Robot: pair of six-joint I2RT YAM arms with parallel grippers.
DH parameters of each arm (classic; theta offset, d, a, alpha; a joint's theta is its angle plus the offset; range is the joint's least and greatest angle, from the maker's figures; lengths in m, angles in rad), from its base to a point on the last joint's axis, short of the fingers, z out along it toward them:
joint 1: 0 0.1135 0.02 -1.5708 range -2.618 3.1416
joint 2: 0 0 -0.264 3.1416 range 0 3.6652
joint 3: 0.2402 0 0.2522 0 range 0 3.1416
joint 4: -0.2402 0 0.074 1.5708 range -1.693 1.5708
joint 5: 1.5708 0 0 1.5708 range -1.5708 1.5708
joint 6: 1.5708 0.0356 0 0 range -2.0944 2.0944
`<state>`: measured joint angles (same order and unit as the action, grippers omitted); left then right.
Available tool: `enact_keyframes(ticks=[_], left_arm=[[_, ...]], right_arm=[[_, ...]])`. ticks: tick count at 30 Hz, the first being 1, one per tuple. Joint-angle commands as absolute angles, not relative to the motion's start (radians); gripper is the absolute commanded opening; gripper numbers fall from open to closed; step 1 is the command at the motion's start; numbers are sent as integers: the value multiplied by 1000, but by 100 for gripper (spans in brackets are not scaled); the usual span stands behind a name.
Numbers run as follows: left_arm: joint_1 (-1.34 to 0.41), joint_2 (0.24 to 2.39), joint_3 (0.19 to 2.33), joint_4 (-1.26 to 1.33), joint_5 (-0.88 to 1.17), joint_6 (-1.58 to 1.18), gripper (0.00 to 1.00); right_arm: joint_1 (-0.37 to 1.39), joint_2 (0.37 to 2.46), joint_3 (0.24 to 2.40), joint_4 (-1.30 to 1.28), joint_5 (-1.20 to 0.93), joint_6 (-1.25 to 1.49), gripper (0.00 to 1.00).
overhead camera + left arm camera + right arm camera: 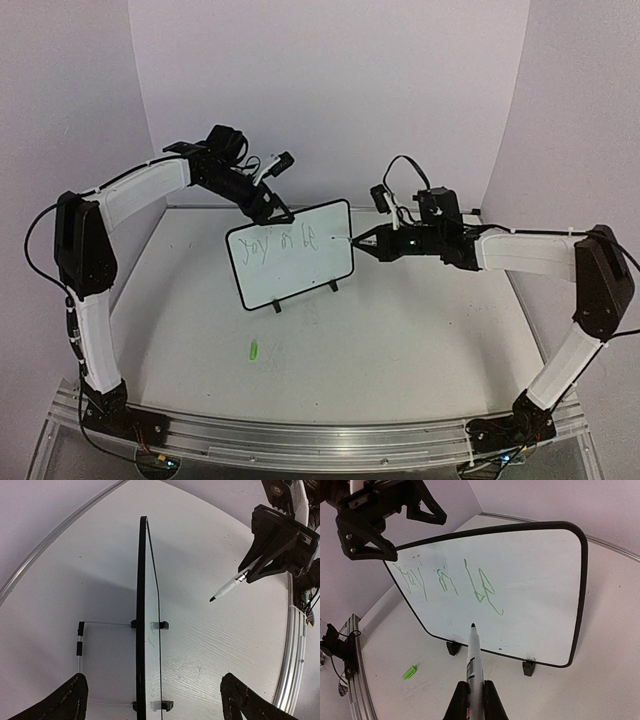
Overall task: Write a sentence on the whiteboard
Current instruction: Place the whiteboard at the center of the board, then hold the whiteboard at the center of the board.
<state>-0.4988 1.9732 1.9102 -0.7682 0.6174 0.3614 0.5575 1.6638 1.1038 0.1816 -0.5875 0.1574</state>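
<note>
Standing upright on the table point(420, 350), your whiteboard point(300, 270) shows the green sentence point(285, 241) across its upper face. Your left gripper point(272, 212) straddles the board's far left corner, jaws wide apart. Your right gripper point(365, 242) clamps a marker point(473, 655), its tip just off the board. A green cap point(254, 350) lies nearer, left.

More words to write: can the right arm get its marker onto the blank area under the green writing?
Likely yes. The tip of the marker hovers just off the whiteboard to the right of the writing, with nothing between, and the open left gripper straddles only the top corner.
</note>
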Motion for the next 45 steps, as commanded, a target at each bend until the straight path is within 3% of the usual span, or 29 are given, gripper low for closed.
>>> enact_keyframes(ticks=[1,7,15,31,45], left_arm=[[-521,2005,1979,-777,595,353,92],[-525,2041,2010,-797,594,363,89],[-526,2082,2051,-824,596,380,56],[-526,2103,2056,-842,582,430,15],[-525,2106,2057,-852,587,448,4]], right_arm=[[520,1714,1183,192,-693,113,0],[507,1787,1233,204,-736,109,0],[506,1866,1296,208,-761,112,0],[507,1937,1365,207,-750,131,0],[508,1962,1393,206,-748,140,0]])
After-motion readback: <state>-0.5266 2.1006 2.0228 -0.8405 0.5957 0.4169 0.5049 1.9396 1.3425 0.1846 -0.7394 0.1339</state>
